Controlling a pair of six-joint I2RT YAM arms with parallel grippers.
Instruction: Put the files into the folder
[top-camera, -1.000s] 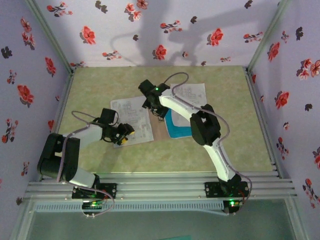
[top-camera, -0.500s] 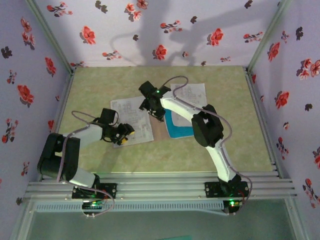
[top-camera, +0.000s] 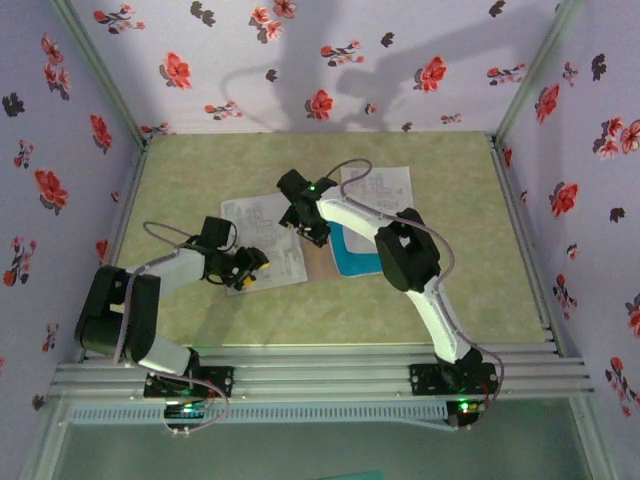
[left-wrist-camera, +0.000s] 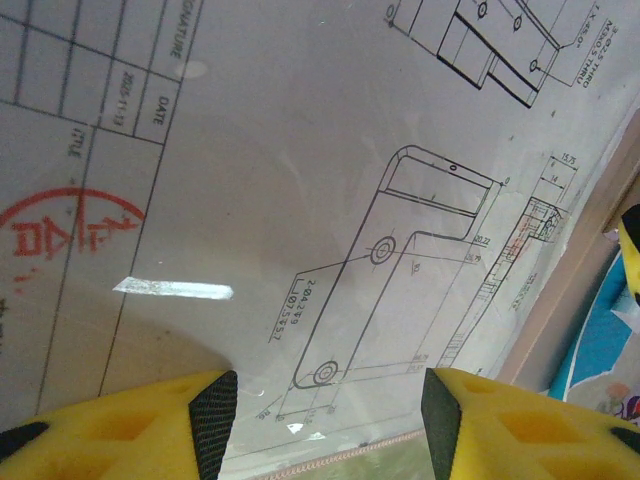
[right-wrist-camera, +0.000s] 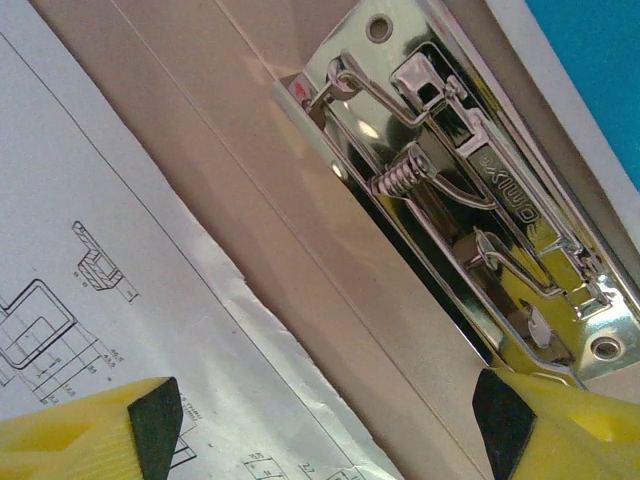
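Observation:
A white printed sheet (top-camera: 262, 240) of the files lies left of centre, and my left gripper (top-camera: 247, 270) hangs open over its near left corner. In the left wrist view the drawing sheet (left-wrist-camera: 300, 180) lies under my open gripper (left-wrist-camera: 325, 410), with nothing between the yellow fingers (left-wrist-camera: 150, 425). The tan folder (top-camera: 322, 262) lies open beside it, a cyan sheet (top-camera: 355, 252) on its right half. My right gripper (top-camera: 312, 230) is open above the folder's spine (right-wrist-camera: 300, 200), its fingers astride the sheet's edge (right-wrist-camera: 100, 250) and the metal clip (right-wrist-camera: 470, 190). A second white sheet (top-camera: 380, 186) lies behind.
The green table (top-camera: 200, 170) is boxed in by floral walls (top-camera: 300, 60) on three sides. An aluminium rail (top-camera: 320, 365) runs along the near edge, where both arm bases are bolted. My right arm (top-camera: 405, 255) reaches across the cyan sheet.
My right gripper has shifted a little to the left over the folder's spine, and its elbow swung with it. The left arm and the sheets have stayed put.

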